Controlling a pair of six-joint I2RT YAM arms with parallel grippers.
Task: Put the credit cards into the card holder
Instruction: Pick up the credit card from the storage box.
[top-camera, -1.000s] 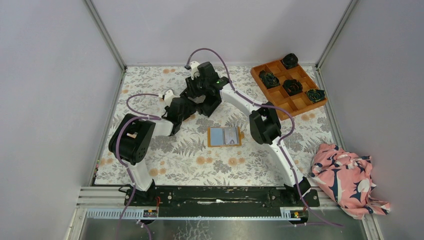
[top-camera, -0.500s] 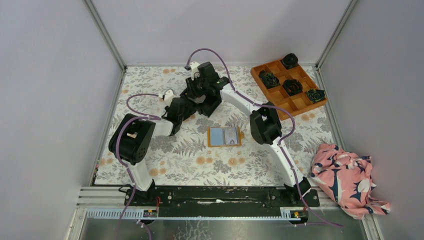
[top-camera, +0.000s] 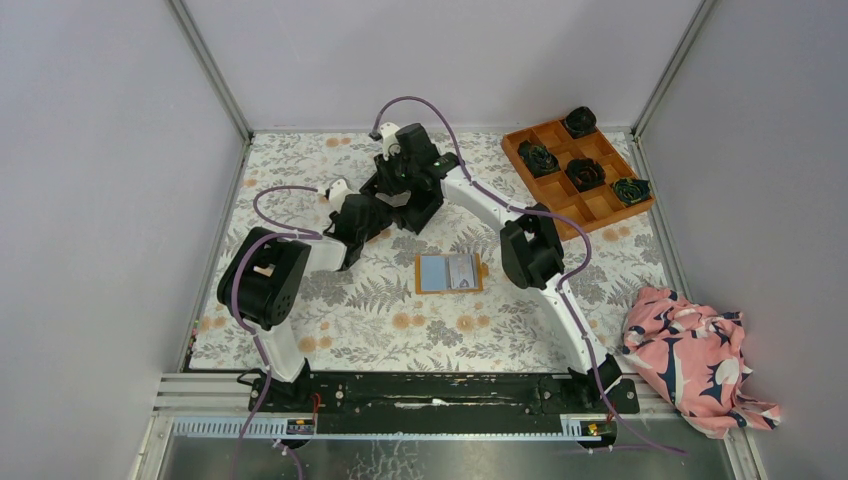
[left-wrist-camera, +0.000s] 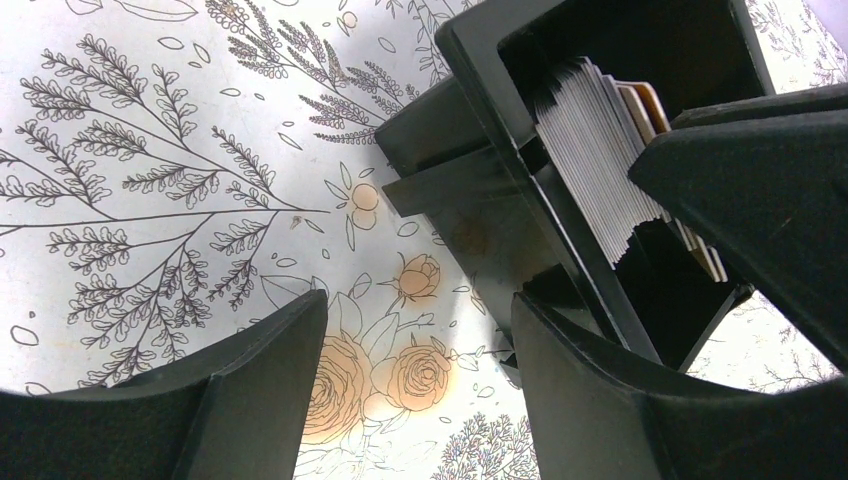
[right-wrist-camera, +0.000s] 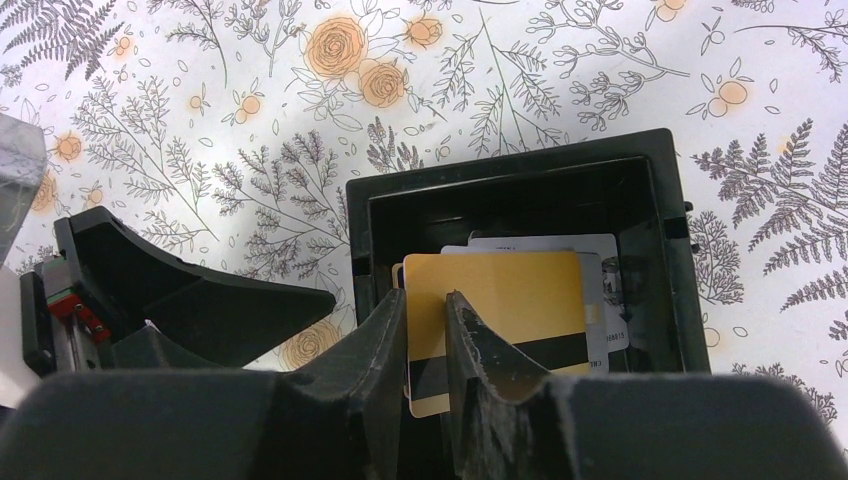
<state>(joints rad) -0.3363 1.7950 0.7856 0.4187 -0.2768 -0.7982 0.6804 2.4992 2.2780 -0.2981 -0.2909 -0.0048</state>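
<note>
From above, a table (top-camera: 360, 320) under a floral-print cover sits between three plain grey walls (top-camera: 100, 200), with a metal rail (top-camera: 440, 395) along its near edge. One holder (top-camera: 449, 272) lies open and flat near the middle, blue inside up, apart from everything else. One orange tray (top-camera: 578, 175) at the far right corner carries four dark rosettes (top-camera: 585, 173), and one pink patterned cloth (top-camera: 690, 360) lies bunched at the near right. Two arms (top-camera: 530, 255) meet left of centre at the far side, hiding what is under them. In the left wrist view, the left gripper (left-wrist-camera: 418, 305) has its fingers wide apart with nothing between them, low over the table just beside one black bin (left-wrist-camera: 560, 250). A packed stack of cards (left-wrist-camera: 590, 150) stands on edge inside the bin, too many grey edges to count, with two or three tan ones behind. In the right wrist view, the right gripper (right-wrist-camera: 425, 300) reaches into the bin (right-wrist-camera: 520, 180) with its fingers close on either side of one gold card (right-wrist-camera: 510, 290) near its left edge; whether they press it cannot be told. At least two pale cards (right-wrist-camera: 600, 250) show behind the gold one.
</note>
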